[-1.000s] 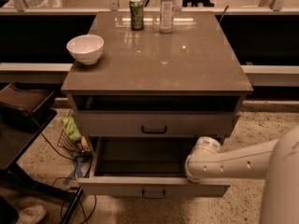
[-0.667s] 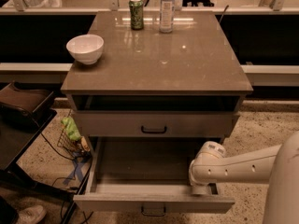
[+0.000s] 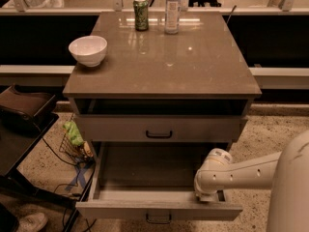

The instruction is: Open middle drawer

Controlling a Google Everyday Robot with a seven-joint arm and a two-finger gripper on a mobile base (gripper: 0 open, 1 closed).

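**Drawer Well Out, Pull Applied Off-Centre**

The middle drawer (image 3: 159, 209) is seen drawn far out of the cabinet (image 3: 203, 76), its front nearest the camera and its dark interior exposed below the closed upper drawer (image 3: 159, 128). The gripper (image 3: 207, 193) is placed at the right end of the drawer, just behind the front panel and well away from the central handle (image 3: 158, 220). Whether anything is grasped cannot be told, as the tip is hidden by the wrist.

Should more pull be applied from this side, the drawer could be skewed and jammed on its runners, or drawn off them altogether. A jolt could also be passed to the cabinet, and the bowl (image 3: 88, 50), can (image 3: 141, 13) and bottle (image 3: 172, 8) on top could be shaken.
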